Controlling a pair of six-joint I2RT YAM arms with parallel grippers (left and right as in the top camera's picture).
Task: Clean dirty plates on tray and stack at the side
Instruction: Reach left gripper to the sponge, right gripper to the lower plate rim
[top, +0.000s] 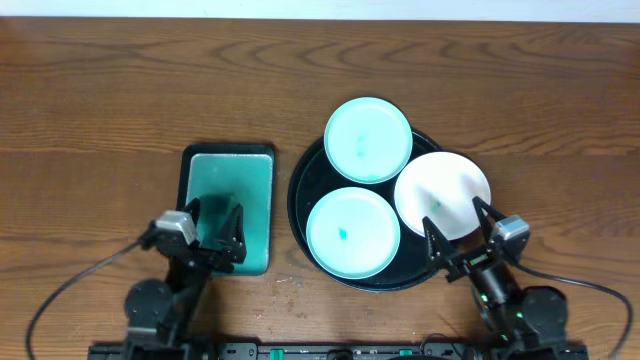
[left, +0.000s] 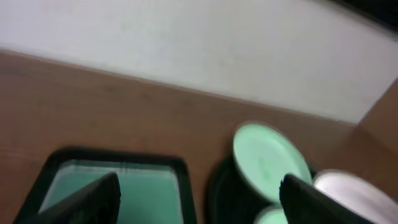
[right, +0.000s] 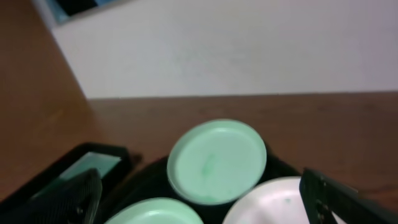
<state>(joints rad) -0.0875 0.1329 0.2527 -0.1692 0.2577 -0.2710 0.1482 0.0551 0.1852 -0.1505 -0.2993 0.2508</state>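
Three dirty plates lie on the black tray (top: 304, 205): a pale-mint one at the back (top: 368, 139), a pale-mint one at the front with a teal smudge (top: 353, 232), and a white one at the right (top: 442, 195). My left gripper (top: 214, 229) is open and empty over the teal pad's near end. My right gripper (top: 460, 232) is open and empty at the white plate's near edge. The right wrist view shows the back plate (right: 216, 160), the white plate (right: 273, 202) and the tray (right: 146, 180).
A rectangular dark-rimmed teal-green pad (top: 235, 180) lies left of the tray; it also shows in the left wrist view (left: 137, 186). Brown wooden table (top: 120, 90) lies all around. A pale wall stands behind the table's far edge.
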